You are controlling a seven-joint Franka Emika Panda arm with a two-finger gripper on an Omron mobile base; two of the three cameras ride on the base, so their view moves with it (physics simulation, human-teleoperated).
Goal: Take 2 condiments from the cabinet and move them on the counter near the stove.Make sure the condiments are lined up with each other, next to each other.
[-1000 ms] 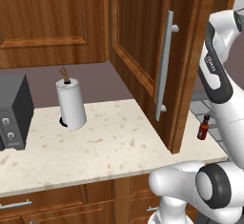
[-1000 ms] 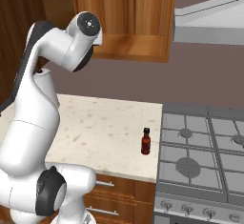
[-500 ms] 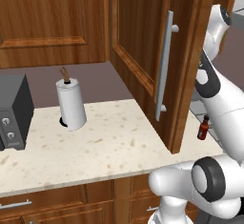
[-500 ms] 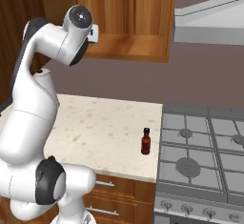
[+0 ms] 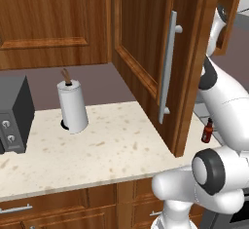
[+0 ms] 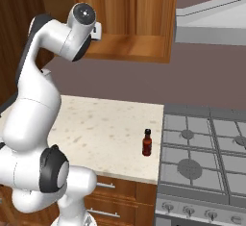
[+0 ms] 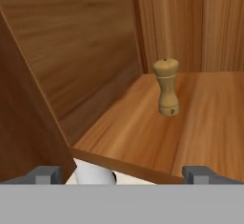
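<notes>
Gripper is pointing into the open cabinet, fingers spread wide at either side of the hand view, grasping nothing. Shaker is standing upright on the cabinet shelf, well ahead of the fingertips and apart from them, slightly right of centre between them. It is sitting near the back corner, close to the left inner wall, with a small dark mark showing on its base.

Bottle is standing upright on the counter, near the counter's right edge, just beside the stove but not on it. In the left base view the same bottle is showing past the edge of the open door, partly behind the arm.

Arm is reaching up toward the cabinet in the right base view; its upper end is sitting at the cabinet's lower left corner. Door is swung out over the counter, its long bar handle facing the camera.

Paper-towel roll is standing upright at the back of the counter, left of the door. Toaster is sitting at the far left, apart from the roll. Range hood is hanging over the stove.
</notes>
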